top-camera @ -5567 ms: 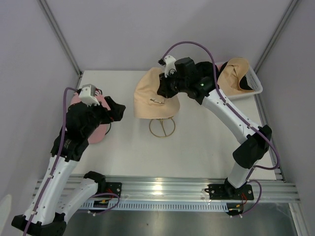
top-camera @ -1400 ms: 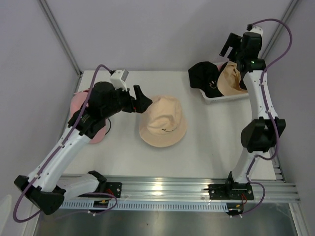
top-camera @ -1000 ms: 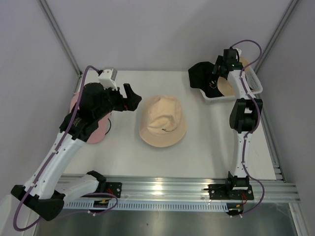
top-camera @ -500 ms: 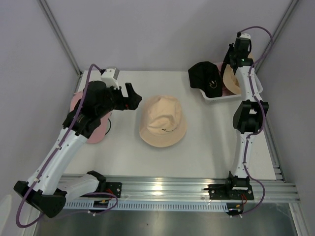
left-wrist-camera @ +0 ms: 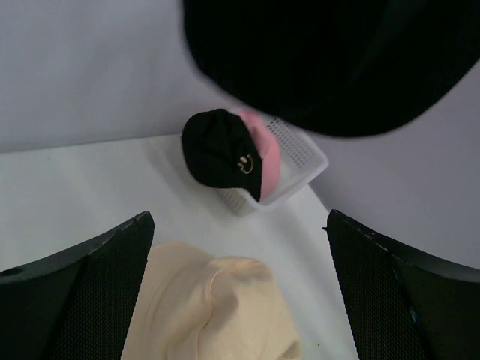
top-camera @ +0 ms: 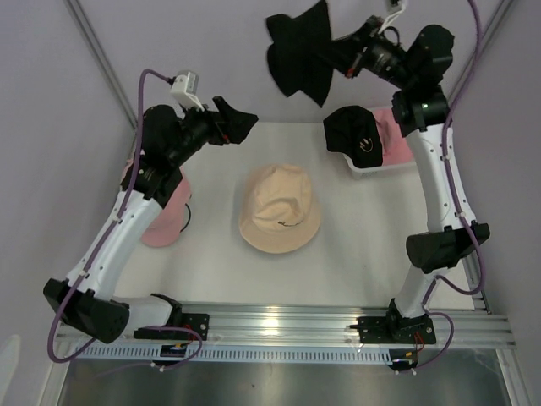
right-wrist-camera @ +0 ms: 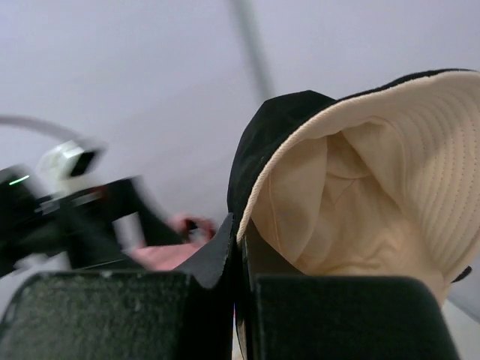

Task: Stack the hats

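Observation:
A tan bucket hat (top-camera: 279,216) (left-wrist-camera: 210,307) lies crown up on the table's middle. High above the table's back hangs a black bucket hat (top-camera: 300,55) (left-wrist-camera: 330,60) with a cream lining (right-wrist-camera: 352,187), my right gripper (top-camera: 345,46) (right-wrist-camera: 240,251) shut on its brim. A black hat with a small white logo (top-camera: 355,135) (left-wrist-camera: 221,150) and a pink hat (top-camera: 397,145) (left-wrist-camera: 268,154) sit in the white basket (top-camera: 376,169) (left-wrist-camera: 300,154). Another pink cap (top-camera: 165,222) lies at the left. My left gripper (top-camera: 241,123) (left-wrist-camera: 240,285) hovers open behind the tan hat, holding nothing.
The white mesh basket stands at the table's back right corner. Grey walls close in the back and both sides. The left arm's links reach over the pink cap at the left edge.
The right gripper shut on the black, cream-lined hat in the basket and swung it up and left, high above the table. The left gripper rose and moved slightly toward the back.

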